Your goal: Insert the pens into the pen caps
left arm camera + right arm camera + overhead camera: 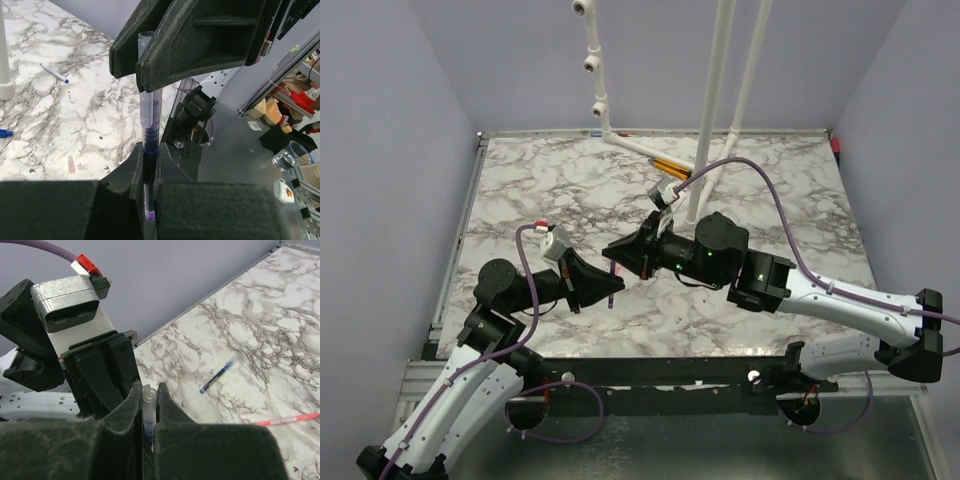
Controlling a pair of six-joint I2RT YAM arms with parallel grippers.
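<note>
1. Left wrist view: the left gripper is narrowed onto the lower part of a clear-barrelled pen with dark ink, and the right gripper clamps its upper end.
2. Only this view shows a blue cap on the marble table, well left of the left gripper.
3. The right wrist view alone shows a pink-red pen lying well right of the right gripper, with a blue pen nearer.

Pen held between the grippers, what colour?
Clear pen with purple ink, best in the left wrist view.
</note>
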